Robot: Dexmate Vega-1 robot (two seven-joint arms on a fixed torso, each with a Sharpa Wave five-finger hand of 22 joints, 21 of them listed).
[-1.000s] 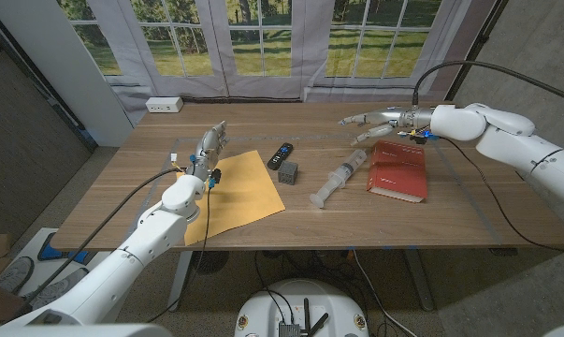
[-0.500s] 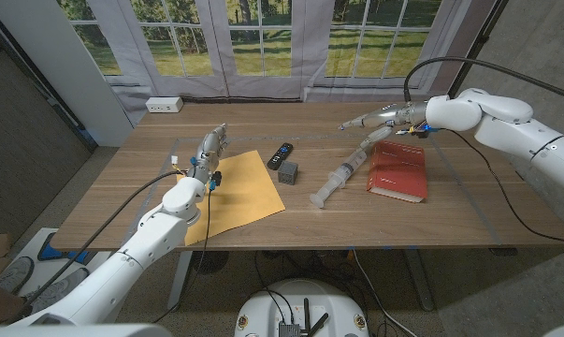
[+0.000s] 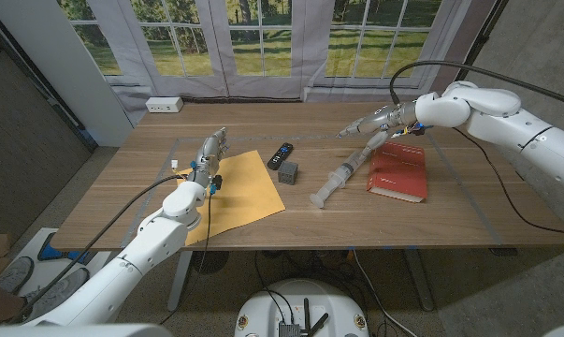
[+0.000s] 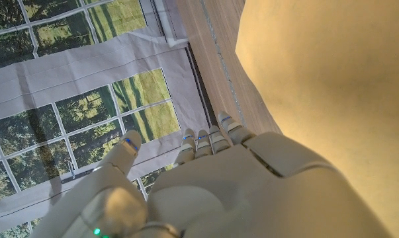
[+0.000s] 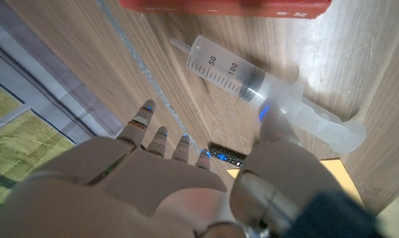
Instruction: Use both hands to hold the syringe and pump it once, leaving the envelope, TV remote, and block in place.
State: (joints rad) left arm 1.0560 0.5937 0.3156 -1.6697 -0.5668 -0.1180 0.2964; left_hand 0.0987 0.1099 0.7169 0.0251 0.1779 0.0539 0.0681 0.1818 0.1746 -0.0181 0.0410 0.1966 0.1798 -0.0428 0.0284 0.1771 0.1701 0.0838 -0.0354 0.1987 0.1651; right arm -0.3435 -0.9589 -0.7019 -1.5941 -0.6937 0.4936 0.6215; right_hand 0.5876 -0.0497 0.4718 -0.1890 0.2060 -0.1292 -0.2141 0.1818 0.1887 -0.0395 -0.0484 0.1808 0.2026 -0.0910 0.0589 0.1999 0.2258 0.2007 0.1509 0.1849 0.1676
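A clear syringe (image 3: 338, 180) lies slantwise mid-table, its tip toward the red book and its plunger end toward the envelope. The right wrist view shows its marked barrel (image 5: 242, 78) close up. My right hand (image 3: 375, 124) hovers over the syringe's far end with fingers spread, holding nothing; its thumb (image 5: 272, 125) shows across the barrel, and contact cannot be told. The yellow envelope (image 3: 239, 192) lies left of centre, with the black TV remote (image 3: 280, 154) and a small dark block (image 3: 288, 171) beside it. My left hand (image 3: 209, 150) stands at the envelope's far left edge, fingers straight and empty.
A red book (image 3: 398, 171) lies just right of the syringe, and its edge (image 5: 225, 6) appears in the right wrist view. A white power strip (image 3: 164, 105) sits at the table's far left corner. Windows and curtains stand behind the table.
My right hand has moved left from above the red book's far edge to above the syringe's far end. The left hand and the objects have not moved.
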